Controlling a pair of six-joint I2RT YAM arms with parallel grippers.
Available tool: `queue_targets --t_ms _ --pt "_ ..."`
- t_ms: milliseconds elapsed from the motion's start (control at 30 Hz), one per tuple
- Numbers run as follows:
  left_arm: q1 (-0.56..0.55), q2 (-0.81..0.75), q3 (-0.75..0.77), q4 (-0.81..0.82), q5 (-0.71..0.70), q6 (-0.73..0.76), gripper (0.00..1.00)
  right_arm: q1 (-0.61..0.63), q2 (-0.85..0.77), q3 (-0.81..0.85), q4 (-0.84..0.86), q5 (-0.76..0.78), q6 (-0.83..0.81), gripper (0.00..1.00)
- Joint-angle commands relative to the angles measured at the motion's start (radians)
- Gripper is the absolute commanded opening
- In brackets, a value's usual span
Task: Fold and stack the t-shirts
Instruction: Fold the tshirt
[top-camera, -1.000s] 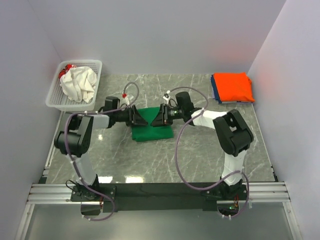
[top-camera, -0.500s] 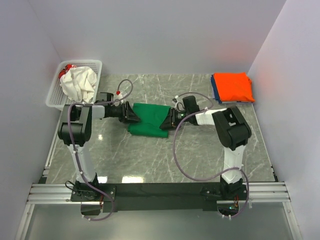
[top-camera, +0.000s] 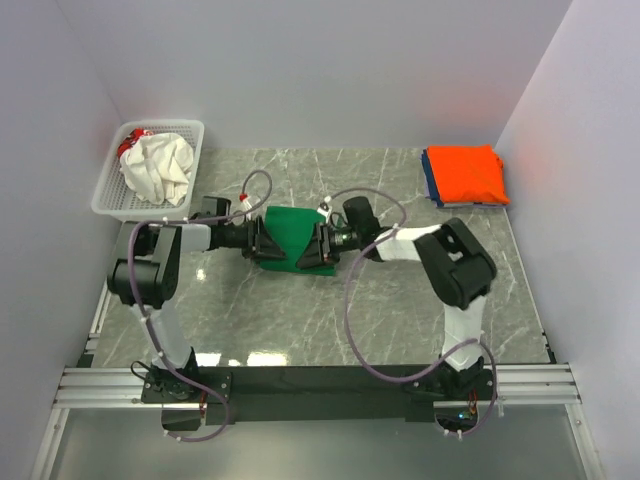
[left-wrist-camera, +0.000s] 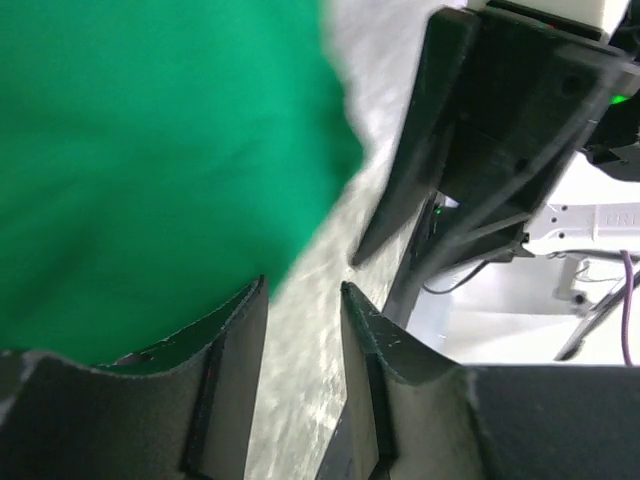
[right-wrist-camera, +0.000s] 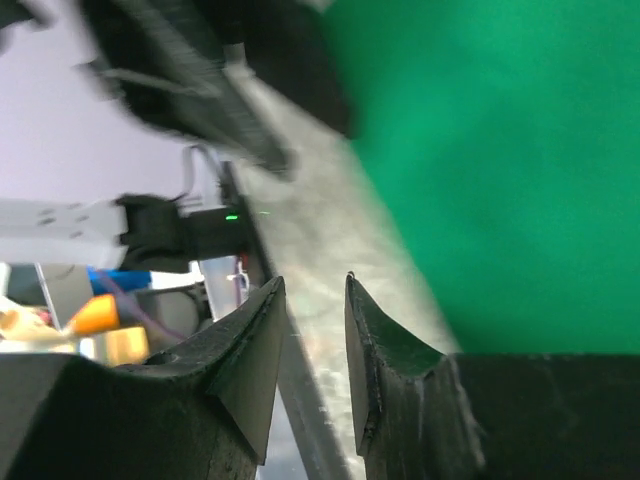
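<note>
- green t-shirt (top-camera: 290, 230) lies folded flat on the table (top-camera: 400, 310), between the two grippers
- left gripper (top-camera: 266, 241) at the green t-shirt's left edge: fingers (left-wrist-camera: 235, 340) slightly parted, bare table in the gap, cloth outside them, grasping nothing
- right gripper (top-camera: 313, 249) at its right edge: same narrow gap, nothing in it
- orange t-shirt (top-camera: 464, 172) folded on top of blue t-shirt (top-camera: 427, 188), well apart, back-right of the green t-shirt
- cream-white t-shirt (top-camera: 158, 168) bunched in basket (top-camera: 160, 127), back-left of the green t-shirt
</note>
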Motion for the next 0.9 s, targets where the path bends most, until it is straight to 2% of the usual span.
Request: queue_targets --t_ms 0,100,267,400,467,567,700,867 --pt "0.001 0.105 -0.005 -0.038 -0.025 0.029 0.40 -0.016 0.124 0.028 0.011 0.012 0.040 0.38" --pt "0.015 0.185 0.003 -0.089 -0.072 0.056 0.40 -0.030 0.181 0.027 -0.062 0.061 0.002 0.37" --pt "0.055 0.214 -0.012 -0.083 -0.122 0.025 0.40 -0.091 0.200 0.041 -0.185 0.111 -0.067 0.37" --pt "0.066 0.138 -0.031 -0.142 -0.080 0.084 0.42 -0.113 0.134 0.044 -0.302 0.115 -0.181 0.37" --pt "0.066 0.090 -0.022 -0.187 0.001 0.170 0.42 -0.110 0.071 0.046 -0.372 0.080 -0.260 0.36" --pt "0.067 -0.015 0.007 -0.253 0.041 0.263 0.42 -0.110 -0.012 0.073 -0.414 0.031 -0.328 0.35" --pt "0.067 -0.060 0.072 -0.132 0.049 0.186 0.43 -0.123 -0.044 0.179 -0.353 0.005 -0.304 0.35" --pt "0.066 0.064 0.207 0.087 0.004 0.019 0.43 -0.134 0.081 0.294 -0.225 0.074 -0.223 0.36"
